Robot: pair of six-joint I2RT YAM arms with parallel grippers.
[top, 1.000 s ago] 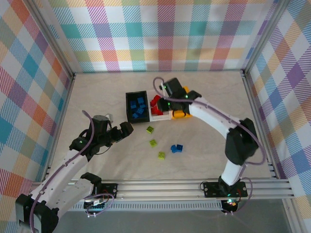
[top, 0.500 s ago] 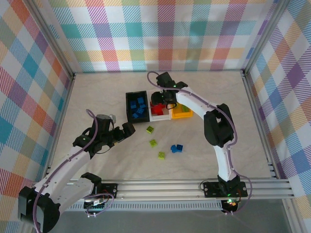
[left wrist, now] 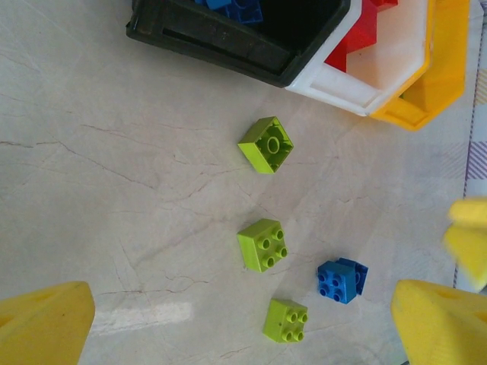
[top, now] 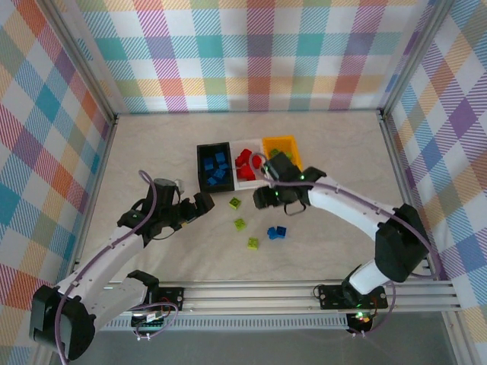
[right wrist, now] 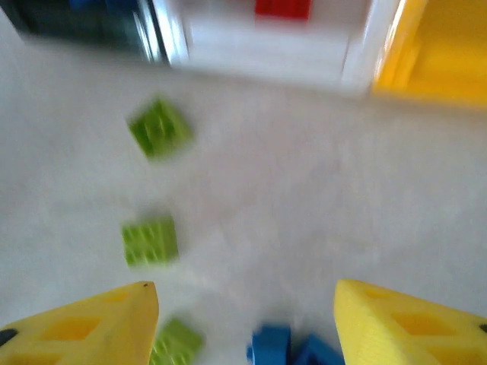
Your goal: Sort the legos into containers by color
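Lime-green legos (left wrist: 262, 244), three loose on the bench (left wrist: 114, 190) beside a blue pair (left wrist: 340, 280), look light, rigid and slick; pinch them across flat opposite sides. They are square, so there is no long axis. Two sit studs-up; the one nearest the containers (left wrist: 335, 87) seems flipped. Right gripper (top: 280, 199) hovers open and empty above them; left gripper (top: 189, 207) gapes wide nearby.

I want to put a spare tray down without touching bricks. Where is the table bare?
Bare table lies left of the black bin toward the left wall, behind the bins along the back wall, and right of the orange-yellow bin. Crowded in front of the bins: green bricks and blue bricks.
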